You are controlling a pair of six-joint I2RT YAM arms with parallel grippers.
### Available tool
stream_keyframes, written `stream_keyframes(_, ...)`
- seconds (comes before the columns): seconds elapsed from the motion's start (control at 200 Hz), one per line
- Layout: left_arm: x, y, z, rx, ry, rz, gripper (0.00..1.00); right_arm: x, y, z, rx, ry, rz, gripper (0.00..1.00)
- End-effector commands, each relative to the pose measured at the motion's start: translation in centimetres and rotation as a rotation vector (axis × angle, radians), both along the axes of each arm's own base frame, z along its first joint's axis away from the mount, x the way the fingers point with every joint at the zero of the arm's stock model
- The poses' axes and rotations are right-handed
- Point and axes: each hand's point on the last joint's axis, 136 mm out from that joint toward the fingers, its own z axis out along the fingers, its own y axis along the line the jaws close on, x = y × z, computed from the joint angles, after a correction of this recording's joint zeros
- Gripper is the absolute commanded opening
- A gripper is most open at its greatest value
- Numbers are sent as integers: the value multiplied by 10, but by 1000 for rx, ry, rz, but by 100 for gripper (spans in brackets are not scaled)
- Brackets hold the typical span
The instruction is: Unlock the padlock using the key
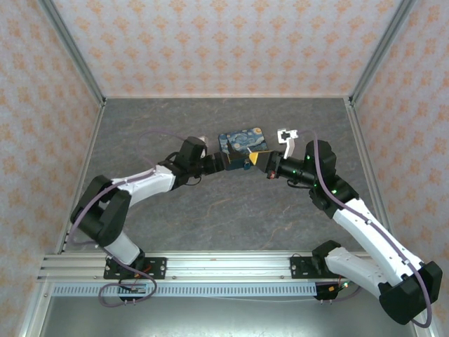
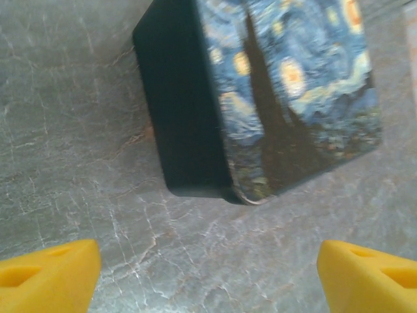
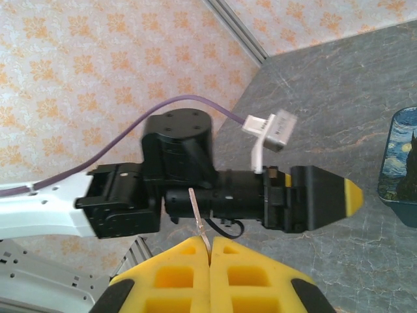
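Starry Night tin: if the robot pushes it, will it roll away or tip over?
Probably neither. The tin lies flat and low with straight sides, so it should slide rather than roll. Its painted lid looks glossy and the table smooth, so a nudge may send it skidding.

Top view looks down from behind and above; both close wrist views share the painted tin (image 2: 293,98).

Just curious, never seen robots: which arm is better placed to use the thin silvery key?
Right, probably. The right gripper is shut on the thin pale metal key, poking up between its jaws. The left gripper is open and empty, facing the blue painted tin.
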Motion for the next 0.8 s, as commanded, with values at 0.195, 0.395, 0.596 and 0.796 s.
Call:
stream_keyframes(0.195,36,-12,-2,-40,-28,65,87,-4,-4,-3,-15,-7,-16,0)
stream_keyframes(0.395,32,-2,-22,24,7,82,87,-2,-6,-3,-20,-9,-27,0)
stream_keyframes(0.596,24,14,-44,78,60,108,86,-1,-4,-4,-34,-5,-24,0)
stream_keyframes(0.796,8,36,-62,150,121,124,85,2,-6,-9,-57,6,-38,0)
